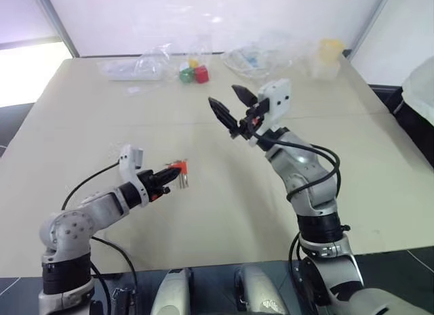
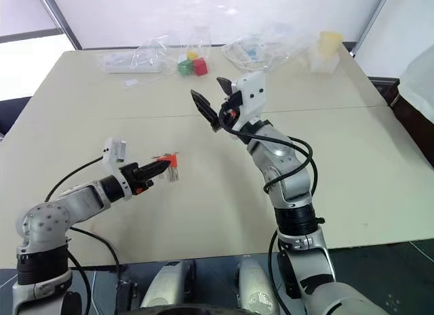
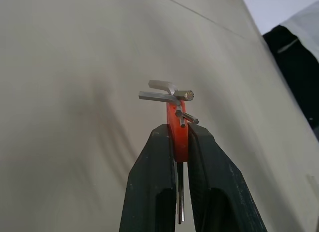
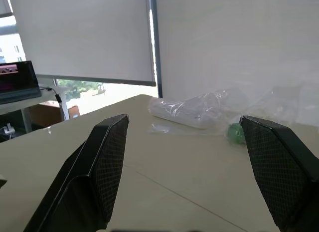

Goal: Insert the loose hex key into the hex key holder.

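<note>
Left tool (image 1: pixel 163 177) clamped on the hex key holder (image 1: pixel 178 168), held above the table (image 1: pixel 224 213) over its near-left part. Orange-red block sits between the fingertips, short metal keys sticking out past it.

Left wrist view gives the grip close up: the holder (image 3: pixel 177 134) is pinched by its broad faces between the two black fingers (image 3: pixel 154 192), and several silver keys fan out crosswise at the block's far end. A thin metal rod runs back down the gap between the fingers; cannot tell whether it is the loose hex key or one of the set. The head views show none of that detail, only a small red spot with grey prongs.

Right tool (image 1: pixel 228 106) raised over the middle of the table, jaws spread wide, nothing between them. Right wrist view looks through the gap to the far edge: clear plastic bags (image 4: pixel 199 110), a green cube (image 4: pixel 235 133), window blinds behind.

Head views add what lies along the far edge: red cube (image 1: pixel 201 74) just beside the green one, a yellow piece behind them, a pale yellow container (image 1: pixel 327 57) towards the far-right corner.

Near half and right side of the table lie bare up to the pale yellow container, with wide room around both tools.
</note>
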`<state>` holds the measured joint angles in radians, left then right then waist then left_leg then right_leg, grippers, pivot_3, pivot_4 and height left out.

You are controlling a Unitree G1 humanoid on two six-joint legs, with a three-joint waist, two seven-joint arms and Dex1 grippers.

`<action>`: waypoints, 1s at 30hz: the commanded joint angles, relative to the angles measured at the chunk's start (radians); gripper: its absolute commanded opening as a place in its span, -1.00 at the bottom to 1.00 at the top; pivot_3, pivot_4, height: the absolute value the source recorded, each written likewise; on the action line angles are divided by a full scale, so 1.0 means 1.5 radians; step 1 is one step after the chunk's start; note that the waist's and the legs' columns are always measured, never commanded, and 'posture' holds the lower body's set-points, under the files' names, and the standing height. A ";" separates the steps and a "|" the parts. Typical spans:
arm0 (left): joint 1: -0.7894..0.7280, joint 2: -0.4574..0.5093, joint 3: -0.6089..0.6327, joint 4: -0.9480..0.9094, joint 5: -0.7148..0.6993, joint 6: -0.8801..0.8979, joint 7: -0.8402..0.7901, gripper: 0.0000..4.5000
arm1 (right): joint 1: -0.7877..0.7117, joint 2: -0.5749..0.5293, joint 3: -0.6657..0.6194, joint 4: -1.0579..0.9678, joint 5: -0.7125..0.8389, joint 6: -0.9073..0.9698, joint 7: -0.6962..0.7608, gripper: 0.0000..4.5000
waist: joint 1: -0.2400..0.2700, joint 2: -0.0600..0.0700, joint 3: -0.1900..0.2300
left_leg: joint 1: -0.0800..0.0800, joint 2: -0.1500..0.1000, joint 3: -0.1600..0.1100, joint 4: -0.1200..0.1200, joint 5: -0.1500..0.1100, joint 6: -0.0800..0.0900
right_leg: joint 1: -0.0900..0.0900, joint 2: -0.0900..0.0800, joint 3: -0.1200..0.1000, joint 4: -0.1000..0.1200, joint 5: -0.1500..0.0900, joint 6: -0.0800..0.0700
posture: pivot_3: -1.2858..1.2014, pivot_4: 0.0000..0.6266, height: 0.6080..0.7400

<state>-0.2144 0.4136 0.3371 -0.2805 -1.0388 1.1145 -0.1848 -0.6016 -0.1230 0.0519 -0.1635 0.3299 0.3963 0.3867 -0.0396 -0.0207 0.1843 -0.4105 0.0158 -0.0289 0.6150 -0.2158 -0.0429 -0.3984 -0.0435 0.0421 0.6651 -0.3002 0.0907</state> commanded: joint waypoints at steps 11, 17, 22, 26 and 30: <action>0.077 0.028 0.086 0.033 0.005 0.000 0.036 0.42 | -0.009 -0.002 -0.005 -0.022 -0.001 -0.013 -0.009 0.67 | -0.002 0.000 0.000 | 0.001 0.000 0.000 -0.001 0.000 0.000 | 0.000 -0.001 0.000 0.000 0.000 0.000 | 0.03 -0.52 1.00; 0.086 0.066 0.147 0.014 -0.006 -0.018 0.043 0.97 | -0.015 -0.012 -0.005 -0.026 0.018 0.009 0.013 0.67 | -0.006 0.000 0.000 | 0.002 0.001 0.000 -0.001 0.000 0.000 | 0.000 0.000 0.001 0.000 0.000 -0.001 | 0.03 -0.52 1.00; 0.087 0.131 0.178 -0.029 -0.016 -0.025 0.020 0.97 | -0.012 -0.094 0.014 -0.048 0.070 0.084 0.132 0.67 | 0.002 0.000 0.000 | 0.001 0.001 0.000 -0.002 0.000 0.000 | -0.001 -0.001 0.001 0.000 -0.001 -0.001 | 0.03 -0.52 1.00; 0.100 0.179 0.189 -0.084 -0.026 -0.026 -0.011 0.97 | 0.010 -0.205 0.036 -0.082 0.103 0.135 0.256 0.67 | 0.007 -0.001 0.000 | 0.000 -0.001 0.000 -0.001 0.000 0.000 | 0.001 -0.004 0.001 -0.003 -0.001 -0.001 | 0.03 -0.52 1.00; 0.109 0.237 0.200 -0.137 -0.015 -0.042 -0.050 0.97 | 0.010 -0.329 0.040 -0.096 0.129 0.165 0.386 0.67 | 0.013 -0.001 0.001 | 0.000 0.000 0.001 -0.002 0.000 0.000 | 0.001 -0.004 0.001 -0.005 -0.002 -0.004 | 0.03 -0.52 1.00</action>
<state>-0.0497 0.7478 0.6039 -0.4348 -1.0588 1.0795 -0.2371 -0.5723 -0.5890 0.1255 -0.2643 0.4937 0.6387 0.8980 -0.0194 -0.0217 0.1852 -0.4111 0.0158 -0.0281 0.6125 -0.2166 -0.0422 -0.3972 -0.0492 0.0435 0.6569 -0.3029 0.0852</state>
